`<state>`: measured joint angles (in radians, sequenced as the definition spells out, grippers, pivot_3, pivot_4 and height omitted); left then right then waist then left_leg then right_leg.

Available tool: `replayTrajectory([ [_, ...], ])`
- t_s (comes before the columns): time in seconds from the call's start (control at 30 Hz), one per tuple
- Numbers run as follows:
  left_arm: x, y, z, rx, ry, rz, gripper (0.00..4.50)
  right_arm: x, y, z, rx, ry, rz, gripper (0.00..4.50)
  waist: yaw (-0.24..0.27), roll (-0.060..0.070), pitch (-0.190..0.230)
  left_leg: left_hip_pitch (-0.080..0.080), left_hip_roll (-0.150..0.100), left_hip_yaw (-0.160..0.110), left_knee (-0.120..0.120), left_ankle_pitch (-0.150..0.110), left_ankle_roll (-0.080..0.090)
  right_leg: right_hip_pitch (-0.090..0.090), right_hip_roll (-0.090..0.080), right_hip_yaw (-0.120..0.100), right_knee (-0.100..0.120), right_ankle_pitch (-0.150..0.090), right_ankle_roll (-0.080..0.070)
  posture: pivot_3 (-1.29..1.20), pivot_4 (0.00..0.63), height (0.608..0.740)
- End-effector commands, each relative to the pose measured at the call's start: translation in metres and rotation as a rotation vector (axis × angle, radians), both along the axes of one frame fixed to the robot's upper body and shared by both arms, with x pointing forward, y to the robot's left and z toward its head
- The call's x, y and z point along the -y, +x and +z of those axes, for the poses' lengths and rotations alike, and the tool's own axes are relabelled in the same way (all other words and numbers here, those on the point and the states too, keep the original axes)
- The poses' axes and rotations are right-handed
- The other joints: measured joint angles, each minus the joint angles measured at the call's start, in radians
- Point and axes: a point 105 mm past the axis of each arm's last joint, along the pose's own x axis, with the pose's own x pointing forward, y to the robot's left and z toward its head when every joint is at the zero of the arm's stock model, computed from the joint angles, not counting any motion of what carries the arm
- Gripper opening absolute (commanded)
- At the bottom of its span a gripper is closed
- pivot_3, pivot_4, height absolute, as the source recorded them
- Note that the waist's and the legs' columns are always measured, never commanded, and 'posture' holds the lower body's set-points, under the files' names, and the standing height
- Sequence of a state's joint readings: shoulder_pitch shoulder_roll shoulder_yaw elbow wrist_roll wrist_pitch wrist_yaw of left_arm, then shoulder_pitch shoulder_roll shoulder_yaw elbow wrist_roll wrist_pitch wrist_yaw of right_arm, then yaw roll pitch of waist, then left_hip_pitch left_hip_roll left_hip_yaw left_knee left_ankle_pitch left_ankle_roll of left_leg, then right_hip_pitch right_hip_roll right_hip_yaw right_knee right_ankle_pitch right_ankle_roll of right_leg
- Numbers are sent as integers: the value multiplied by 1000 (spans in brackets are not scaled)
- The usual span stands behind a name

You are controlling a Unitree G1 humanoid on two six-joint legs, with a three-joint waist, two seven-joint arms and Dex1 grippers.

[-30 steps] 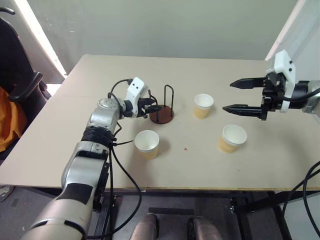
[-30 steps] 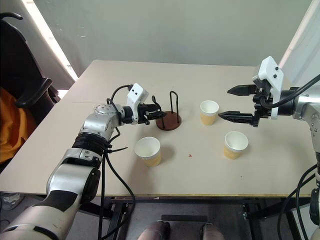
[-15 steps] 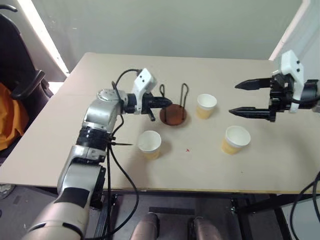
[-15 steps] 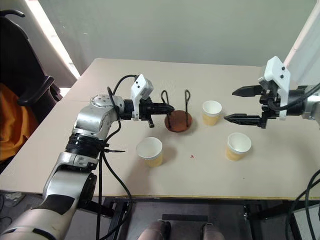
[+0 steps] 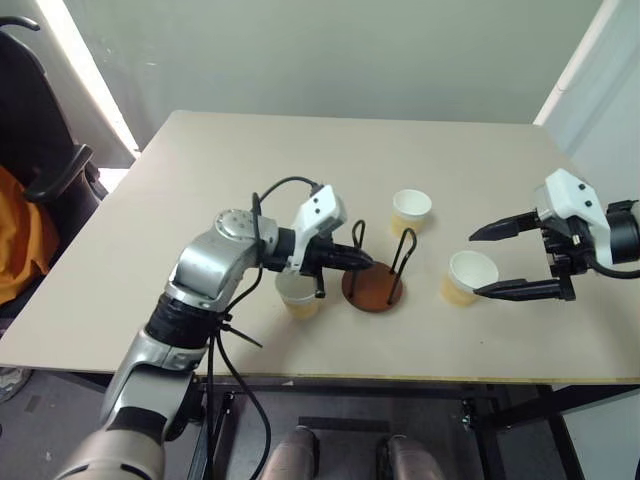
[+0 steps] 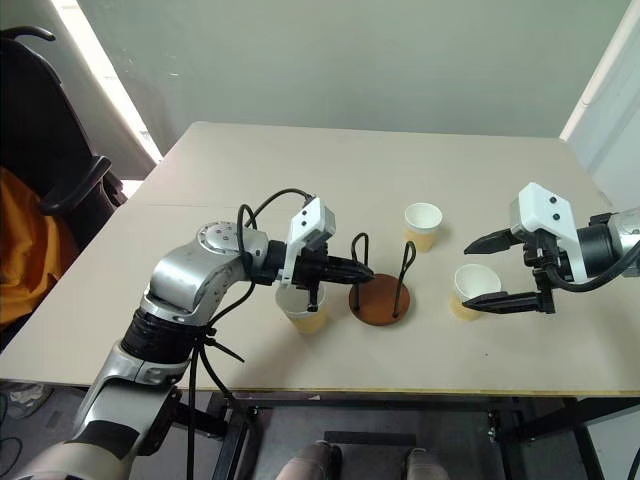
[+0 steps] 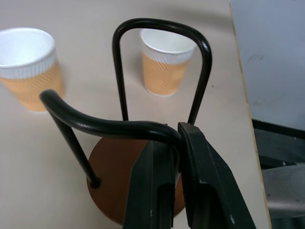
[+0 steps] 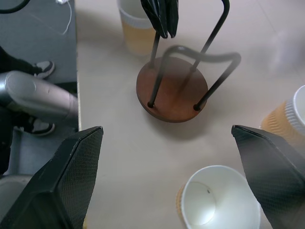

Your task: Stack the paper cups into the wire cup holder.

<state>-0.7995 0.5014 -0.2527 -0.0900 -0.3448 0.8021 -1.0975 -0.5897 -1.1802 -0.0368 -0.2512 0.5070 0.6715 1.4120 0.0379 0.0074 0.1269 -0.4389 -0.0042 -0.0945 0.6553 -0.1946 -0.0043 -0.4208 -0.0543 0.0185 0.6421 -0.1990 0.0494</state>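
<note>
The wire cup holder stands on its reddish-brown disc near the middle of the table. My left gripper is shut on the top of one of its black wire loops. One of the three paper cups sits just left of the holder, partly hidden behind my left fingers. A second cup stands behind the holder. The last cup is to its right, and my right gripper hangs open above it, a finger on each side in the right wrist view.
The tan table's front edge runs close below the holder and the cups. A dark chair with an orange cloth stands off the table's left side. A grey wall is behind.
My left gripper shut on the holder's wire loop and dragged the holder nearer and to the right, past the near cup. My right gripper drew back and sank over the right cup.
</note>
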Motion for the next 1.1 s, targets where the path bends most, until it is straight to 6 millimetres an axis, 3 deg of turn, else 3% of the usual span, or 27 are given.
replayTrajectory([
  [0.03,6,-3,4,46,-13,11,14,-1,0,7,51,-22,-2,4500,0,0,0,1,0,0,0,0,0,1,0,1,0,0,0,0,150,740],
  [0.33,11,-11,-15,-18,20,9,14,1,3,6,57,-35,-10,4500,-1,0,0,3,-1,2,0,-1,1,2,1,6,-1,-1,2,0,150,740],
  [0.6,10,-15,-14,-29,50,-9,2623,6,5,2,52,-59,-26,4500,-1,0,0,3,-2,3,-1,-1,1,2,1,8,-1,-2,4,0,150,740],
  [0.73,-1,-19,-2,46,72,-58,3982,13,8,-5,42,-103,-54,4500,-1,0,0,3,-2,3,-2,-2,1,2,1,8,-2,-3,4,0,150,740],
  [0.9,-20,-18,21,185,119,-90,3982,24,14,-21,26,-185,-81,4500,-1,0,0,3,-2,2,-2,-2,2,2,1,9,-3,-3,4,0,150,740],
  [1.0,-44,-13,28,313,233,-68,3982,18,17,-26,12,-170,-68,4500,-5,0,0,3,-2,2,-4,-2,2,2,1,9,-3,-3,4,0,150,740],
  [1.1,-70,-18,35,336,289,-49,3982,18,19,-37,-8,-195,-76,4500,-11,-1,0,4,-2,2,-6,-2,2,1,2,9,-5,-3,3,0,150,740],
])
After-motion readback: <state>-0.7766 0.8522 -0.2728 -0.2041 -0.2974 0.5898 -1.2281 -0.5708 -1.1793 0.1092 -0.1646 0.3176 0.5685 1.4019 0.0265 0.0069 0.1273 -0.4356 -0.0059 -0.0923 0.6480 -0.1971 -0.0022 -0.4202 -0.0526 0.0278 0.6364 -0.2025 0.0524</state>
